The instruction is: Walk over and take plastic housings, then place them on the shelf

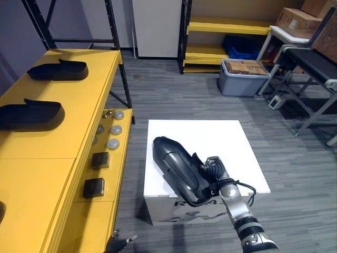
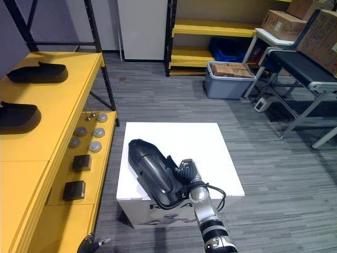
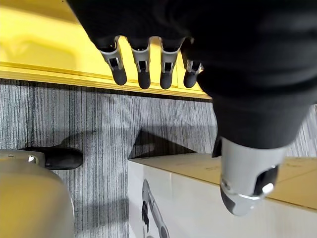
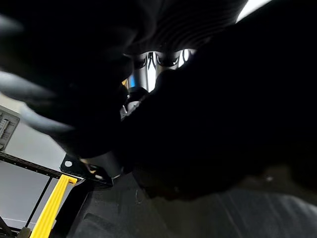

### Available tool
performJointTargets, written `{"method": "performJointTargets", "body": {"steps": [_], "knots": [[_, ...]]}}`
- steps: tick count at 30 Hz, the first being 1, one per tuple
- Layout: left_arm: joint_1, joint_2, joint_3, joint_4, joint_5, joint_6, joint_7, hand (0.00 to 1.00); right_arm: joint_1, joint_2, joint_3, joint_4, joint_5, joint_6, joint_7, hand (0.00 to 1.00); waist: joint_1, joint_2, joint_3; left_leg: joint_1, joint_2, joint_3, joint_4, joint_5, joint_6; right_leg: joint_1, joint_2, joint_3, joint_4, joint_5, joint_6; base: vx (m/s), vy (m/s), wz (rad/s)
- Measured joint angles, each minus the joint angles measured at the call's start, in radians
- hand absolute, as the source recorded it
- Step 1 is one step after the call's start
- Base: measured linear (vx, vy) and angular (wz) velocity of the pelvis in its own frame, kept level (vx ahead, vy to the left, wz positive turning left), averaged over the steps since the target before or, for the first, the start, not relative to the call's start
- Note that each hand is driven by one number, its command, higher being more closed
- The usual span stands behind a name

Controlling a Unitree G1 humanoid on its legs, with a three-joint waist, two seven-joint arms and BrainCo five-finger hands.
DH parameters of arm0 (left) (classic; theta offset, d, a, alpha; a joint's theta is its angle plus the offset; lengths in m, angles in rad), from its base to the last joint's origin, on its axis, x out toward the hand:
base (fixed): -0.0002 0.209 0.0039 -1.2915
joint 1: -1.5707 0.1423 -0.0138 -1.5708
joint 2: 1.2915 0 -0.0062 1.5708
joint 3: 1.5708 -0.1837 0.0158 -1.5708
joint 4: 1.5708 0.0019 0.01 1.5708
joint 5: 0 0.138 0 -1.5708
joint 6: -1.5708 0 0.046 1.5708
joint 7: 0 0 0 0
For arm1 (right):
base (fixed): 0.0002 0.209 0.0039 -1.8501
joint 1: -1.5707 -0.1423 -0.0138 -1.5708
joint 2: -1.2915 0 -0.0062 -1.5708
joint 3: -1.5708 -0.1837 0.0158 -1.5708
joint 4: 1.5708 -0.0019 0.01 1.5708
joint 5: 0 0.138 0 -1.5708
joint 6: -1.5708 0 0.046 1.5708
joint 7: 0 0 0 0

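Grey floor (image 1: 184,100) bears a white box (image 1: 221,137); over it the right robot hand (image 1: 216,167) grips a dark housing (image 1: 176,163). A grey bin (image 1: 237,87) holds a carton (image 1: 246,67). Left robot hand (image 3: 143,69) hangs, fingers straight.

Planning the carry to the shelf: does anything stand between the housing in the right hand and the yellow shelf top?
Nothing visible does. The right hand grips the dark plastic housing over the white box. The yellow shelf top lies to its left, with bare space nearer than two other housings.
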Motion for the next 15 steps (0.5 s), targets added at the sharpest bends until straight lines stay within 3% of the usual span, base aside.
{"method": "performJointTargets", "body": {"steps": [7,13,15], "knots": [[0.025,-0.019,0.000,-0.093,-0.015,0.000,0.022,0.00,0.074,0.024,-0.013,-0.179,0.000,0.000,-0.060,1.00,0.000,0.007,0.004,-0.012,0.000,0.005,0.012,-0.004,-0.006,-0.009,0.000,0.005,0.001,0.000,0.000,0.00,0.000,0.00],[0.071,-0.091,-0.029,-0.459,-0.042,-0.006,0.045,0.00,0.130,0.031,-0.025,-0.375,0.002,-0.005,-0.111,1.00,0.001,0.027,0.010,-0.029,0.000,0.023,0.033,-0.013,-0.012,-0.020,0.002,0.021,0.001,0.000,-0.001,0.02,0.003,-0.06],[0.094,-0.121,-0.029,-0.653,-0.042,-0.018,0.047,0.00,0.135,0.039,-0.046,-0.427,0.015,-0.008,-0.130,1.00,-0.001,0.037,0.008,-0.030,0.000,0.024,0.041,-0.016,-0.009,-0.019,0.001,0.022,0.001,0.000,-0.001,0.03,0.008,-0.05]]}}
